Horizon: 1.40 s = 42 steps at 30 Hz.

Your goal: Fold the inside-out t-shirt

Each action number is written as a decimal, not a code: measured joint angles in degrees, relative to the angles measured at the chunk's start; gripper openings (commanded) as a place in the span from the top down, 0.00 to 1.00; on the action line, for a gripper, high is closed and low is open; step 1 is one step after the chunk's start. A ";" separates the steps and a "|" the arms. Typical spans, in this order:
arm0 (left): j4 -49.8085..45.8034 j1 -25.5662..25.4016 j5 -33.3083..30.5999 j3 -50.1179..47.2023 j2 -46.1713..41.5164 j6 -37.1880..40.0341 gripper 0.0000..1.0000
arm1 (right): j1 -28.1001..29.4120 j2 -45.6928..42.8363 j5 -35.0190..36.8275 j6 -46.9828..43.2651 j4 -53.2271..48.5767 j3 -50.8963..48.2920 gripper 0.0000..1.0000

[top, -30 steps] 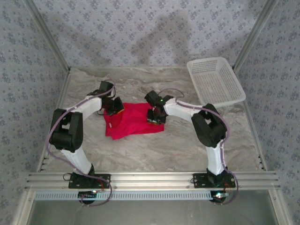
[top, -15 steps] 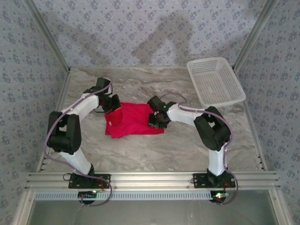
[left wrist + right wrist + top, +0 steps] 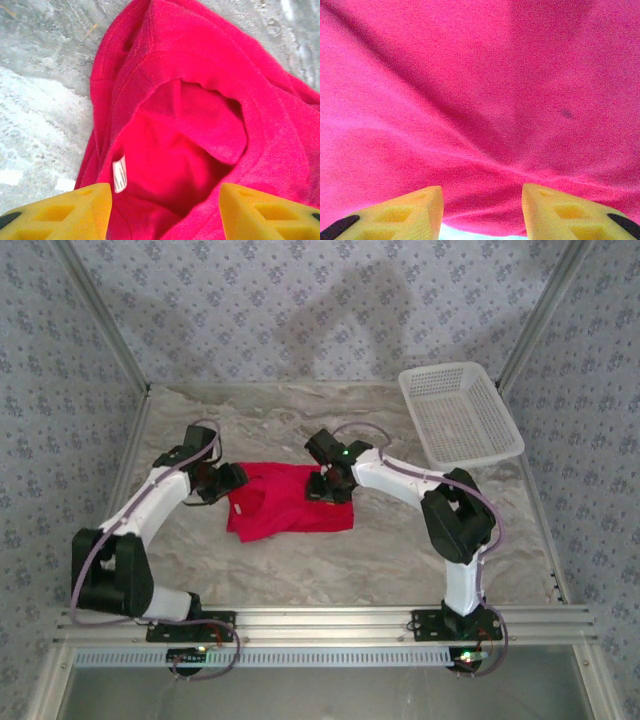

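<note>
As it lies near the middle of the marbled table (image 3: 400, 550), the bright red t-shirt (image 3: 290, 502) is bunched into a rough rectangle. From the left wrist, its neck opening gapes upward, stitched seams showing, with a small white tag (image 3: 119, 176) at the collar's inner edge. The left jaws hang at the shirt's left end, spread wide over the collar with a yellow fingertip (image 3: 65, 210) on each side, gripping nothing. The right jaws sit over the shirt's far right corner, partly open, with red cloth beneath them but none pinched between the fingertips (image 3: 395, 212). A white mesh basket (image 3: 460, 412) stands well apart, at the table's far right corner.
</note>
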 measured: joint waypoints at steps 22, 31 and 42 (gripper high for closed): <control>3.06 1.64 5.73 -7.72 7.54 -0.81 1.00 | -6.64 6.43 -3.02 -2.91 4.96 -4.20 0.55; 3.85 3.69 4.92 7.28 22.23 0.37 0.81 | 6.38 -7.72 -0.42 2.47 5.16 -20.70 0.44; 0.63 3.32 3.58 12.31 17.64 3.61 0.40 | -4.74 -4.20 -3.69 -6.47 3.85 -3.82 0.33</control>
